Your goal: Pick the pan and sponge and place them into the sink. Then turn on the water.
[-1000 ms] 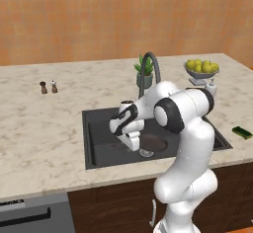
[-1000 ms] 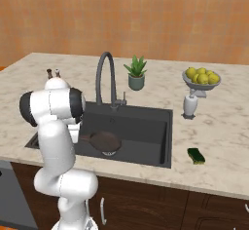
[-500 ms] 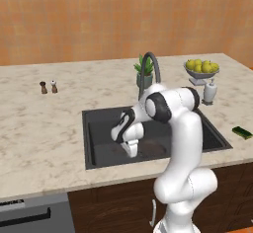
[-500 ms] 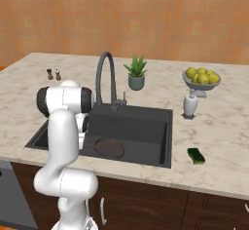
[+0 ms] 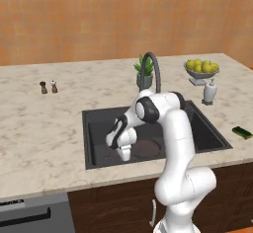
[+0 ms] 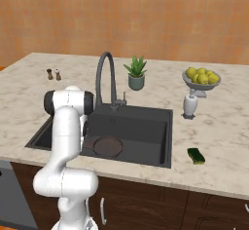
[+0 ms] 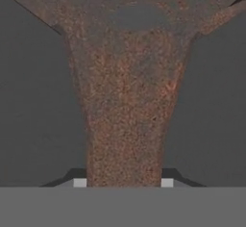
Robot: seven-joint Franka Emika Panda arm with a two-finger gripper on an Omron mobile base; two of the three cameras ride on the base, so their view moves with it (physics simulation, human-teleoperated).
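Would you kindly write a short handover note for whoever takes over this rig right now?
Gripper: down inside the sink, its fingertips either side of the pan handle; whether it grips or has let go cannot be told.
Pan: lying in the sink's left part.
Sponge: on the counter right of the sink, untouched.
Faucet: no water running.
Done: pan in the sink.
Left: free the gripper if needed, move the sponge into the sink, turn on the water.
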